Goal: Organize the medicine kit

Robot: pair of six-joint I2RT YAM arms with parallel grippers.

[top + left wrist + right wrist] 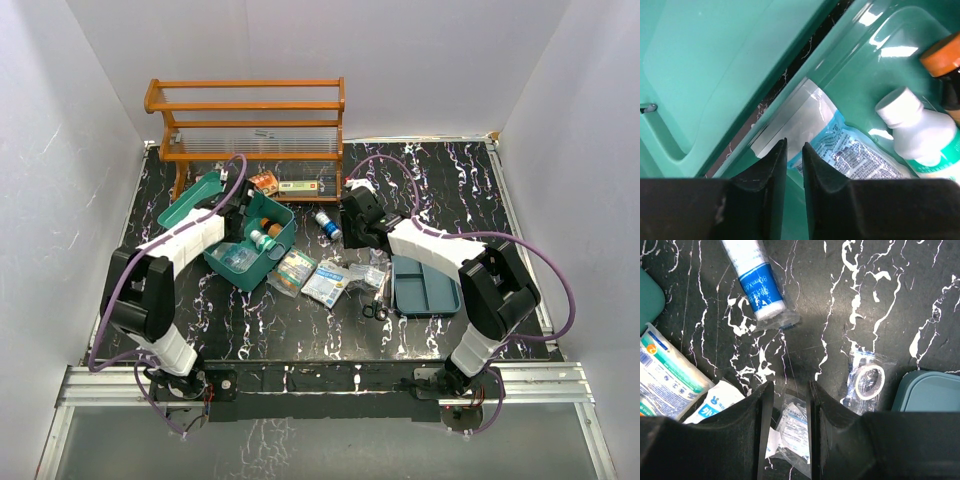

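Black marbled tabletop (430, 190) holds the open medicine kit (262, 268) left of centre, jaws of the left gripper (794, 145) nearly together over a sachet (850, 150) inside it, grip impossible to tell, while jaws of the right gripper (791, 385) stand apart above a small packet (795, 426)

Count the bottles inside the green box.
2. A white-capped bottle lies next to the plastic packet; an orange-capped bottle lies beside it, nearer the box's far wall. The left arm covers part of the box, so another may be hidden.
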